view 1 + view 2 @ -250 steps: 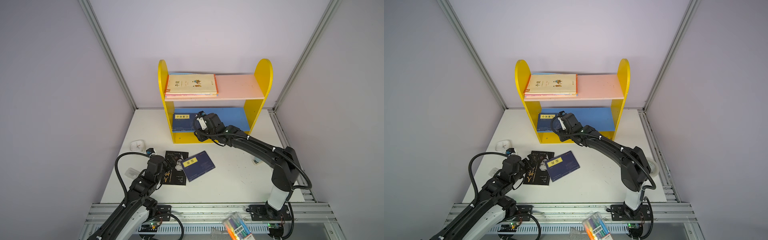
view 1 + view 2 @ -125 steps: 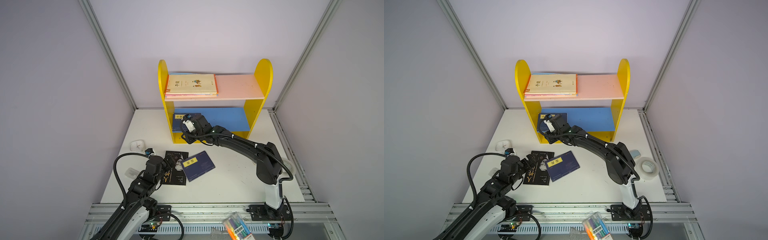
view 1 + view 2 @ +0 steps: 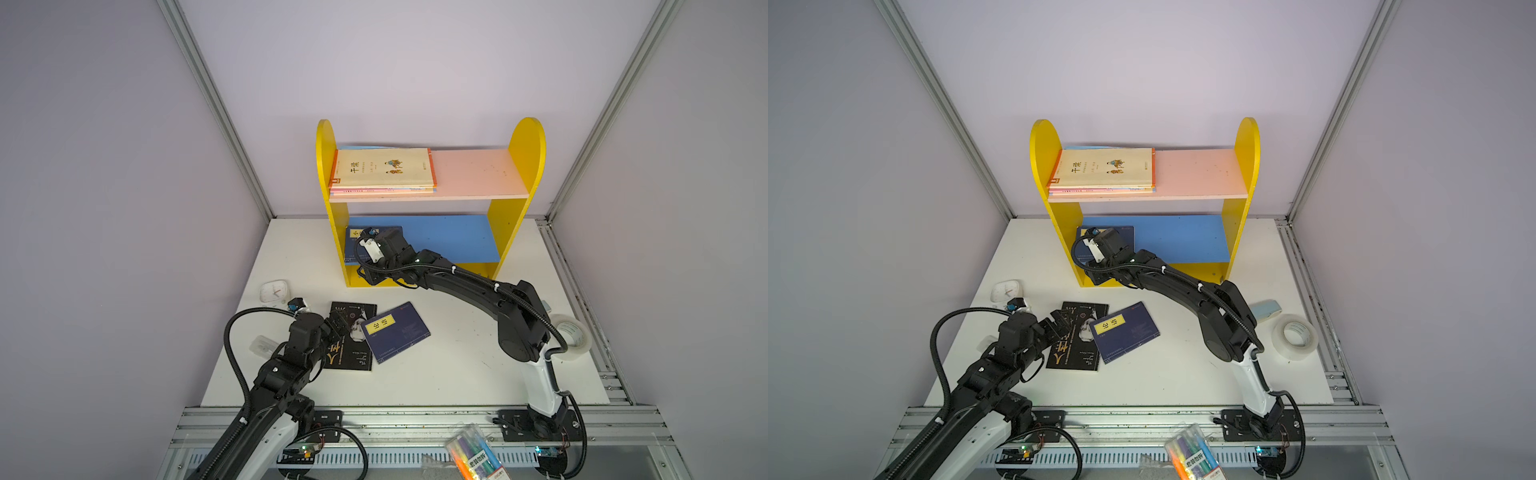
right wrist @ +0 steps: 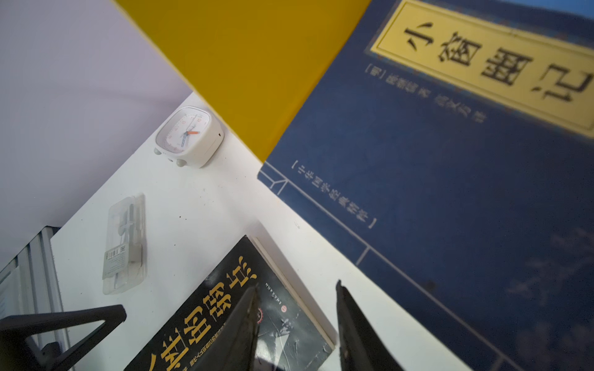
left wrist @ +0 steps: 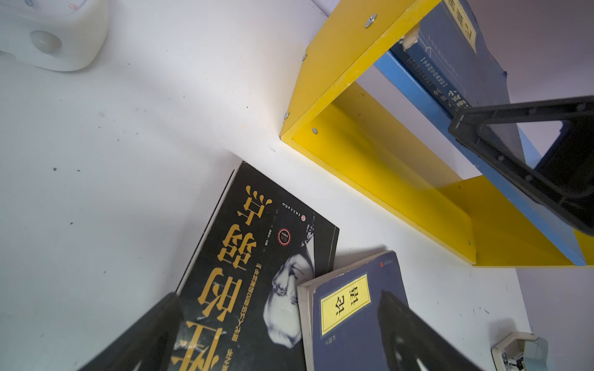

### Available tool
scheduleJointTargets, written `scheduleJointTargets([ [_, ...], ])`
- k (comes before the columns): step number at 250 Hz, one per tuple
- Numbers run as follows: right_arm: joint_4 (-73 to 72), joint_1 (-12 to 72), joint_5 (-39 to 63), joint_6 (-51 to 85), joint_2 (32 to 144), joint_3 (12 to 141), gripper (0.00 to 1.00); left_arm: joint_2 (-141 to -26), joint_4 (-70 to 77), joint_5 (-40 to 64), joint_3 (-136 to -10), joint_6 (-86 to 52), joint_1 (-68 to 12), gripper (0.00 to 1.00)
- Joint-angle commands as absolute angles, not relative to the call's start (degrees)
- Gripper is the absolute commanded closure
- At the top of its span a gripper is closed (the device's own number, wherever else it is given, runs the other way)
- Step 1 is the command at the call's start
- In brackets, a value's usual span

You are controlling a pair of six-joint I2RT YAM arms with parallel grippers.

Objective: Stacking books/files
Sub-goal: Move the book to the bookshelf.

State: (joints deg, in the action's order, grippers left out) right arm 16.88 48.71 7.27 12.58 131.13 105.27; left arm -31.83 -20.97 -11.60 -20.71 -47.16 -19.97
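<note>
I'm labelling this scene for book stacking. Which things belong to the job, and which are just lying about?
Job: cream-topped stack, shelved navy book, black book, tabletop navy book.
Lying about: white clock, tape roll, clear packet, light-blue block, marker pack.

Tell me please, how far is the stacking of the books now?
Done: a stack of books lies on the top shelf, and one navy book on the lower shelf. In hand: the right gripper, open, is beside that navy book; the left gripper, open, hovers over the black book. Left to do: the black book and the blue book overlapping it on the table.
</note>
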Motion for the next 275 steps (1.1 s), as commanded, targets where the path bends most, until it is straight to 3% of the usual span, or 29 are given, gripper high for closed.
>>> scheduleJointTargets([
  [1, 14.59, 48.62, 6.02, 11.89, 132.08, 106.90, 0.57, -31.39, -22.57, -11.44, -21.18, -46.47, -19.77, 0.02],
  [162, 14.15, 47.99, 7.79, 11.69, 133.40, 110.33, 0.53, -29.47, -24.44, -11.54, -21.27, -46.47, -19.34, 0.03],
  [209, 15.29, 47.23, 4.35, 12.02, 128.51, 106.52, 0.53, -29.32, -24.27, -11.55, -20.81, -46.69, -19.21, 0.02],
  [275, 14.20, 42.56, 7.88, 14.58, 119.11, 94.89, 0.52, -29.44, -22.89, -11.37, -20.12, -47.08, -19.13, 0.03],
])
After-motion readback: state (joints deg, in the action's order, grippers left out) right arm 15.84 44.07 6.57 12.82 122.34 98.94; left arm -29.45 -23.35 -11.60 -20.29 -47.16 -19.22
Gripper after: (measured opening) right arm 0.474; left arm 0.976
